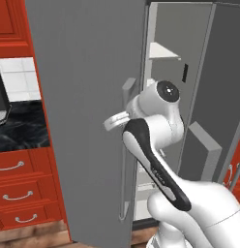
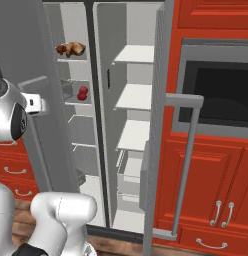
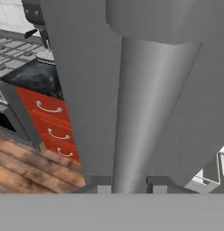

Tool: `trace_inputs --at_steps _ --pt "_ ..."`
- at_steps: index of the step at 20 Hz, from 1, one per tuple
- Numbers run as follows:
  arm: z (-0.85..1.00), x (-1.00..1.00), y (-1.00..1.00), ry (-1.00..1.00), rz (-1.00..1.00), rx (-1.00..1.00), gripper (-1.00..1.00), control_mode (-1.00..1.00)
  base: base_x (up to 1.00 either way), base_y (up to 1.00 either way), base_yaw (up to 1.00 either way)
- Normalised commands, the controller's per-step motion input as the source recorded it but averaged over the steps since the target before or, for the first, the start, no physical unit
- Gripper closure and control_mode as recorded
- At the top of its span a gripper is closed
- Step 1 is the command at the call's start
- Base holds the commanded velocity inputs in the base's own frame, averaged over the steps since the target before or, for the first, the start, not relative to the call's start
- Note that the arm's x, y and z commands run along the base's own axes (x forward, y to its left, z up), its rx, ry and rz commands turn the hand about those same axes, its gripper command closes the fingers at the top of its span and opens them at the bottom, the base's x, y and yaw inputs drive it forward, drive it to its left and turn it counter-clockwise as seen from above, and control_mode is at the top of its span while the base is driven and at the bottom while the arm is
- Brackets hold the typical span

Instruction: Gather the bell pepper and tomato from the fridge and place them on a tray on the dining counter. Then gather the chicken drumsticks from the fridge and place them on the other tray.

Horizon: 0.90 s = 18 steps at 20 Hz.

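Note:
The fridge (image 2: 136, 97) stands with both doors open. On an upper shelf of its left compartment lie the chicken drumsticks (image 2: 71, 49), brown and lumpy. One shelf lower sits a small red vegetable (image 2: 83, 93); tomato or bell pepper, I cannot tell. My gripper (image 3: 128, 187) is at the outer side of the left door (image 1: 83, 97). Its fingertips (image 3: 104, 188) press on either side of the door's vertical bar handle (image 3: 145, 113), shut on it. From the left base camera, my gripper (image 1: 126, 104) sits at the top end of the handle.
The right fridge door (image 2: 158, 125) swings out toward me, its bar handle (image 2: 188, 150) sticking forward. Red cabinets with a built-in oven (image 2: 221, 95) lie to the right. Red drawers (image 1: 15, 193) under a black marble top (image 1: 20, 128) lie to the left, with a stove (image 3: 14, 49) beyond.

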Motion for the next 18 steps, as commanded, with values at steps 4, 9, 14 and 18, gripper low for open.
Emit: trace_inputs --at_steps 4,9,14,18 --pt "0.0 -0.72 0.71 0.0 0.09 0.0 1.0 -1.0 0.0 0.0 0.0" --pt "0.0 -0.71 0.71 0.0 0.1 0.0 1.0 -1.0 0.0 0.0 0.0" --pt "-0.04 -0.81 0.75 0.0 0.08 0.0 1.0 -1.0 0.0 0.0 0.0" --pt "-0.03 -0.79 0.69 0.0 0.06 0.0 -1.0 -1.0 0.0 0.0 0.0"
